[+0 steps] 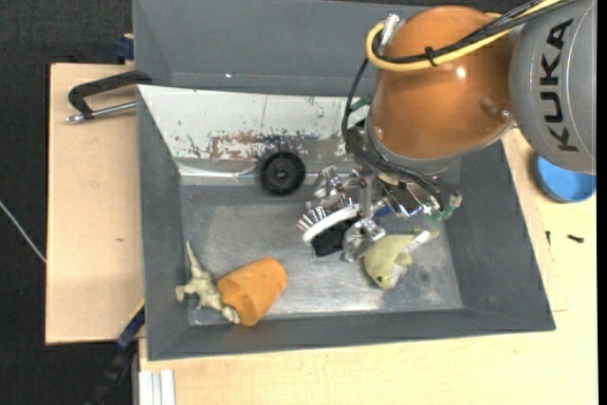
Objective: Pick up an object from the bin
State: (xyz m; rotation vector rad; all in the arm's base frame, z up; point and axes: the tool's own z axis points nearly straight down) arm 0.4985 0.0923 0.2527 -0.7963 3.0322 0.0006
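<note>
**Camera view.** The grey metal bin (161,204) is lying under the arm (560,90), which is reaching in from the right. The arm's orange wrist cover (441,85) is hanging over the right half of the bin and hiding part of the far wall. Below the cover, the gripper (365,221) is sitting low over the bin floor, somewhat right of centre. How wide it is standing cannot be told, because its metal parts are overlapping one another and the things beneath them.

Two things are lying nearest to it. The small brush (321,225), with a black body and a row of white bristles, is lying tilted just to the left of the gripper's tip. It is close enough to look as if it is touching. Whether it is being gripped cannot be told. The pale yellow-green lump (387,263) is resting on the floor just below the gripper and slightly to its right. Whether the two are touching cannot be told either.

The remaining things are lying apart from the gripper. A black round wheel-like piece (282,173) is sitting at the foot of the far wall, to the gripper's left. An orange rounded piece (254,287) is lying near the front wall in the left part of the bin. A beige toy animal figure (201,283) is lying against the orange piece's left side.
</note>
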